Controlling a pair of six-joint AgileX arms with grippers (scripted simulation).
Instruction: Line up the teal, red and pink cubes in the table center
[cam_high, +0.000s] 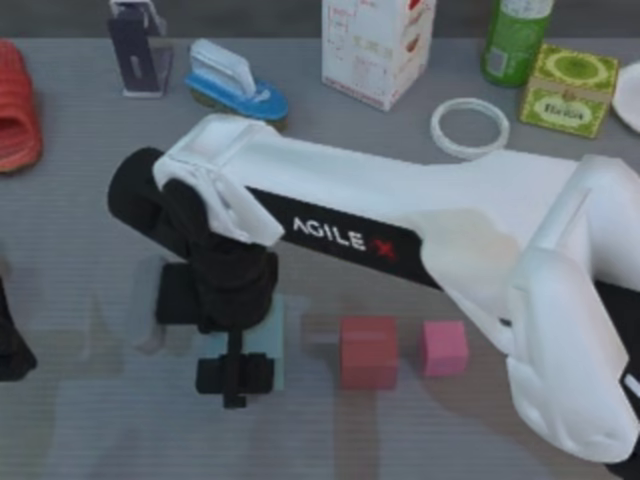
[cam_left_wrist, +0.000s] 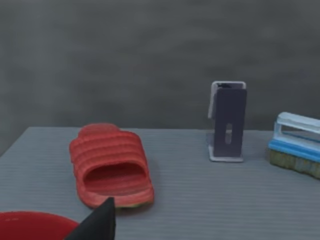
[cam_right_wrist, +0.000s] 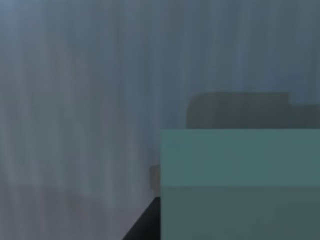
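Note:
The pale teal cube (cam_high: 277, 340) rests on the grey table (cam_high: 100, 430) left of centre and is mostly hidden under my right gripper (cam_high: 234, 376). In the right wrist view the teal cube (cam_right_wrist: 240, 185) fills the near corner, with one black finger (cam_right_wrist: 147, 227) flush against its side, so the gripper is shut on it. To the right of the teal cube, the red cube (cam_high: 368, 351) and then the small pink cube (cam_high: 443, 347) stand in the same row with small gaps between them. My left gripper (cam_high: 12, 350) is parked at the table's left edge, open and holding nothing.
Along the back stand a red slipper (cam_high: 15, 105), a phone stand (cam_high: 138, 55), a blue brush (cam_high: 235, 85), a white carton (cam_high: 378, 48), a green bottle (cam_high: 515, 40), a green-yellow box (cam_high: 568, 90) and a white ring (cam_high: 469, 128). A red bowl (cam_left_wrist: 30, 226) lies near the left gripper.

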